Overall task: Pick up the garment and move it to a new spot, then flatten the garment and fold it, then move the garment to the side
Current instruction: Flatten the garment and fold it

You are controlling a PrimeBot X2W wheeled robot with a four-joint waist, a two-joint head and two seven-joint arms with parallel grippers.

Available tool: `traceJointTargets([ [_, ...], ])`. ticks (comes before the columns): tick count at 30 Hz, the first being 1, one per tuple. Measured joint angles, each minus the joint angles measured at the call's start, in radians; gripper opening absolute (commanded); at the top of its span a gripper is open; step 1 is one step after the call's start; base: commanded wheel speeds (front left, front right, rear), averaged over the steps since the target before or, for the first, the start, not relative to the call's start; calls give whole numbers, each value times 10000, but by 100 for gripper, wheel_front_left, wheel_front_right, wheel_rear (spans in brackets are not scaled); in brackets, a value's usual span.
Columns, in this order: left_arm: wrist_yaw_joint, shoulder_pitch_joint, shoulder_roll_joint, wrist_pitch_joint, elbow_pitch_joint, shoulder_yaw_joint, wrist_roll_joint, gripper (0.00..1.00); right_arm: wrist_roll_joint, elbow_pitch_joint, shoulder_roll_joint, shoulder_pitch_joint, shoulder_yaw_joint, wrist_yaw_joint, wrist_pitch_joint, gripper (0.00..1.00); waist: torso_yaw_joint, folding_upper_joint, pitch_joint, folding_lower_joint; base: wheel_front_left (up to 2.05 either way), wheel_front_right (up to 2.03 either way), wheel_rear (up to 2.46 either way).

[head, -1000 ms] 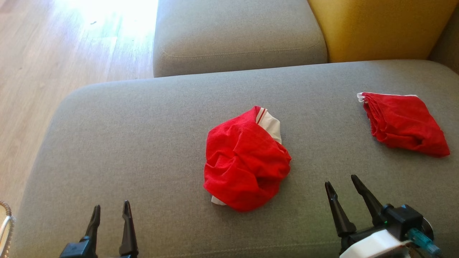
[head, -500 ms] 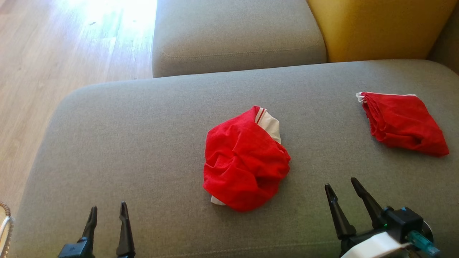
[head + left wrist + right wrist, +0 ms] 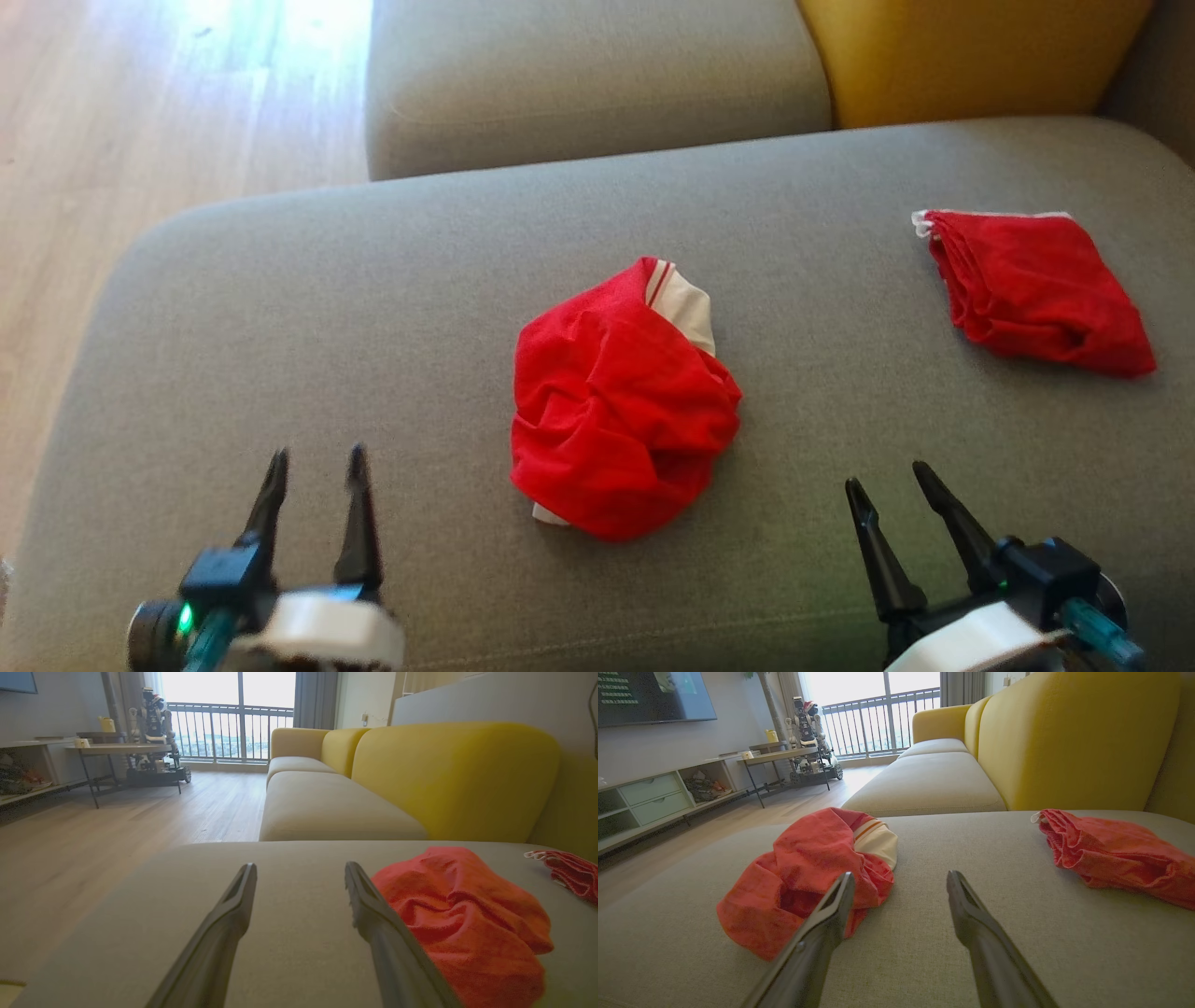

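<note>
A crumpled red garment [image 3: 621,401] with a white striped band lies in the middle of the grey sofa seat [image 3: 327,308]. My left gripper [image 3: 317,455] is open at the lower left, about a hand's width left of the garment and not touching it. My right gripper [image 3: 885,476] is open at the lower right, a short way off it. In the left wrist view the garment [image 3: 467,919] lies just right of my open gripper [image 3: 300,865]. The right wrist view has the garment [image 3: 808,877] left of and behind my open gripper [image 3: 901,874].
A second red garment [image 3: 1032,289], folded flat, lies at the seat's far right. Behind are another grey seat cushion [image 3: 597,84] and the yellow backrest [image 3: 971,56]. Wood floor [image 3: 112,140] runs along the left. A side table [image 3: 121,749] and another robot [image 3: 154,714] stand across the room.
My left gripper has come forward over the seat, its wrist now in view. The head camera has shifted a little, so both garments sit slightly higher and further left.
</note>
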Motion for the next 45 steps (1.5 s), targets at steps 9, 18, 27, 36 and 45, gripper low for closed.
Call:
traceJointTargets([
  [9,-610,-2912,-54,320,966,-1503,476,100,-190,-2,4,-531,82,0,0,100,-523,0,792,0,0,0,0],
  [18,-696,-7463,-169,2796,2727,-2537,642,100,-67,-167,4,-1579,102,2,0,100,-1194,0,2431,3,0,0,0],
  [27,-966,-10363,-217,5334,5415,-2869,383,100,107,-188,4,-2199,301,0,0,100,-1845,0,4255,5,0,0,0],
  [36,-1235,-11127,-234,5875,6899,-3319,190,100,196,-199,4,-2687,374,0,0,100,-2212,0,4997,2,0,0,0],
  [45,-1313,-11458,-228,5852,7260,-4080,-397,100,263,-194,4,-2717,485,2,0,100,-2128,0,5096,0,0,0,0],
])
